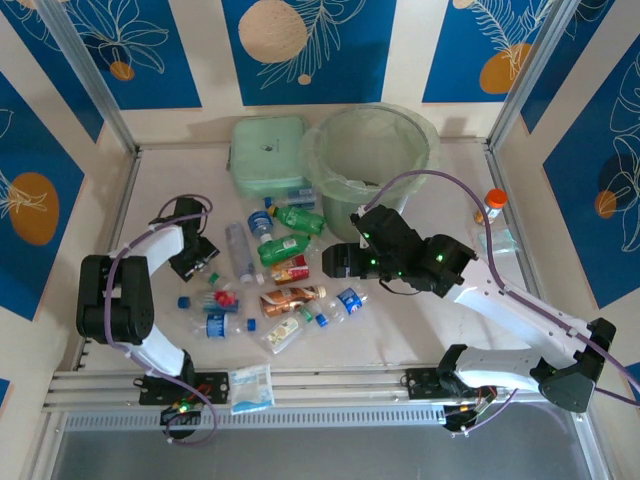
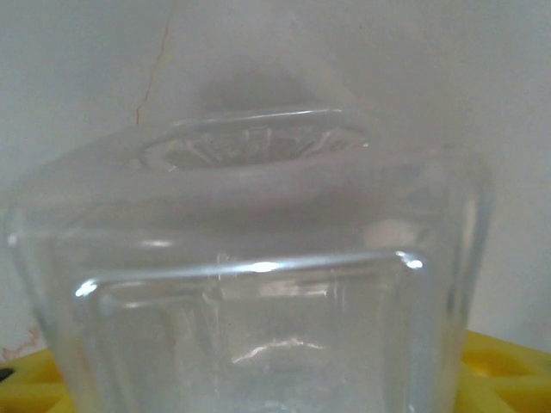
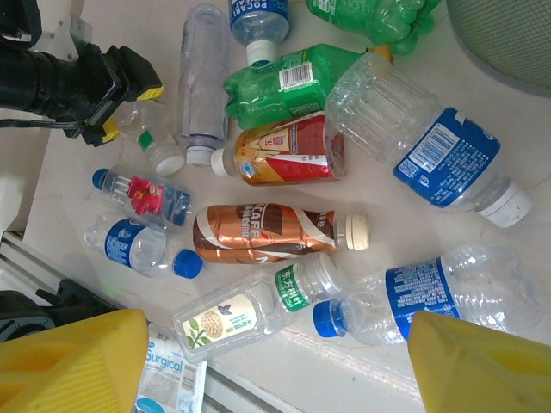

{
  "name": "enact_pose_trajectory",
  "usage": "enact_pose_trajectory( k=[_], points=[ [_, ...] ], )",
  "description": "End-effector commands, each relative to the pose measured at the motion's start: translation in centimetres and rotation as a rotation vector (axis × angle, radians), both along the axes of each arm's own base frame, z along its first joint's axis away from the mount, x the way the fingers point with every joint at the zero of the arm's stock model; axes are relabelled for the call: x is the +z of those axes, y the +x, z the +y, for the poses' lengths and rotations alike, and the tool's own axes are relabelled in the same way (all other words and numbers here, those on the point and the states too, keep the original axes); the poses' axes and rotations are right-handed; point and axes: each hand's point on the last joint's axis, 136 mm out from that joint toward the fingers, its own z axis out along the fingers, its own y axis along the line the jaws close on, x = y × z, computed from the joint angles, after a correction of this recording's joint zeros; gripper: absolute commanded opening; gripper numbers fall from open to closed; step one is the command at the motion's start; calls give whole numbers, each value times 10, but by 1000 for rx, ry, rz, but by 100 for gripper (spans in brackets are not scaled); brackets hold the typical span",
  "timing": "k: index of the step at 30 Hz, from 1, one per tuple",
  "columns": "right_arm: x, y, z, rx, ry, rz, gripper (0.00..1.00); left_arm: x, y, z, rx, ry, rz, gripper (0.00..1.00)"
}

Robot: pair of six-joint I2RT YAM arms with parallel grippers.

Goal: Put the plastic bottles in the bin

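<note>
Several plastic bottles lie in a heap on the table between the arms: green ones, a brown one, a red-orange labelled one and clear ones with blue labels. My left gripper is at the left of the heap, closing on a clear square bottle with a white cap; its yellow pads flank it. My right gripper hangs open over the heap's right side, holding nothing. The bin stands at the back.
A flat pale green box lies left of the bin. An orange-capped vial stands at the right. A white-blue packet lies on the front rail. Metal frame posts rise at the back corners.
</note>
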Motion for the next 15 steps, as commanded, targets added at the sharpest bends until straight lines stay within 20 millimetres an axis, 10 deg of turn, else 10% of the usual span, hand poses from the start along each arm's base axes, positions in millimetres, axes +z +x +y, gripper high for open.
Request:
enact_pose_trajectory(
  k=[1,8,15],
  points=[
    [4,-1,-8,-23,0,-6,80,22,7,6,0,17,-53,60],
    [4,1,-11,-35,2,-12,80,70,12,9,-27,47,-140,54],
    [-2,3,-26,-80,33,11,80,211,41,-1,-97,34,-445,50]
  ],
)
